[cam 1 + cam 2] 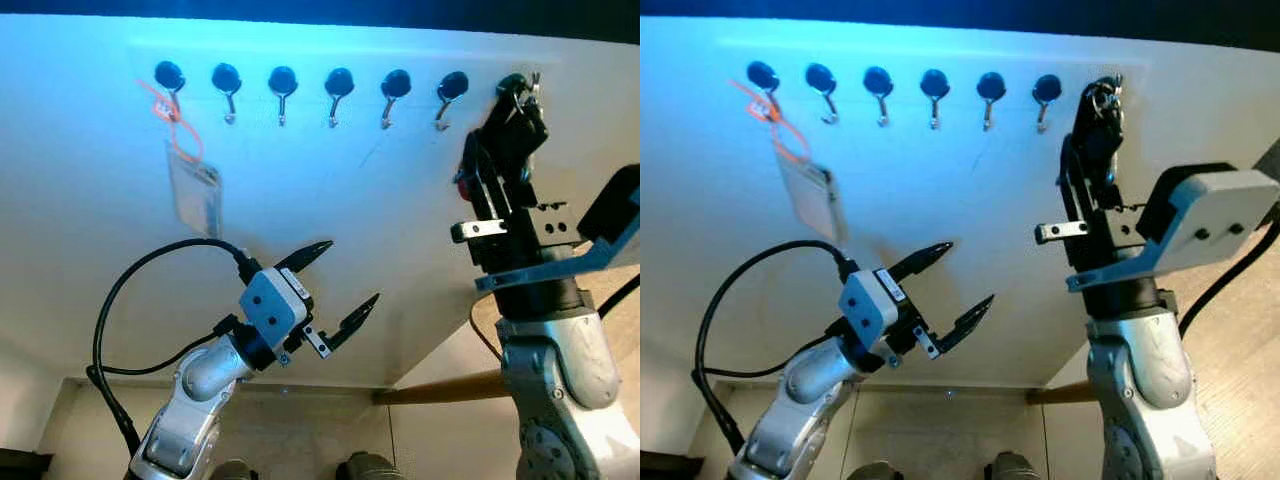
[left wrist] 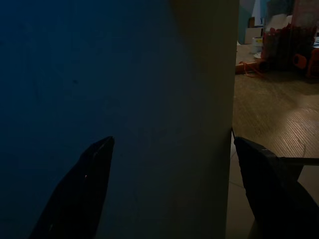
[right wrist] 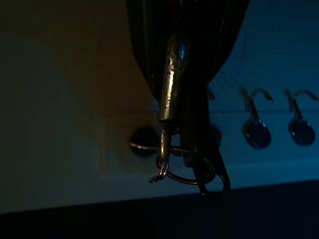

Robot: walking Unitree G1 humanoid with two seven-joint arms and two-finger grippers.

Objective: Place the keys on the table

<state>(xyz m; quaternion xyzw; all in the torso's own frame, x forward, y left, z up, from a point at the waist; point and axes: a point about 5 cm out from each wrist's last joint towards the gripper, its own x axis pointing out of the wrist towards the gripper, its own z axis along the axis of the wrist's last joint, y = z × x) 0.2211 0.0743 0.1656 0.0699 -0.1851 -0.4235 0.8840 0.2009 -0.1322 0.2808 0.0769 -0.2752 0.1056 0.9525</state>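
- The right pincer (image 1: pixel 517 95) is raised to the far end of a row of wall hooks (image 1: pixel 339 92), its two black fingers closed around the keys (image 3: pixel 172 107).
- In the right wrist view a silvery key blade sits clamped between the fingers, and its key ring (image 3: pixel 192 174) juts out just past the fingertips.
- The end hook (image 3: pixel 142 145) lies right beside that ring; whether the ring is looped over it or already free is not clear from these pictures.
- The left pincer (image 1: pixel 342 285) is held well below and to the side of the right one, fingers spread wide and holding nothing, facing the bare wall (image 1: pixel 330 190).
- A card on an orange lanyard (image 1: pixel 190 180) hangs from the hook farthest from the right pincer and has no part in the job.
- Progress, as I judge it: the grasp looks made, so the first part is done or nearly so.
- What remains is to lift the ring clear of the hook if it is caught, carry the keys away, and set them on a tabletop.
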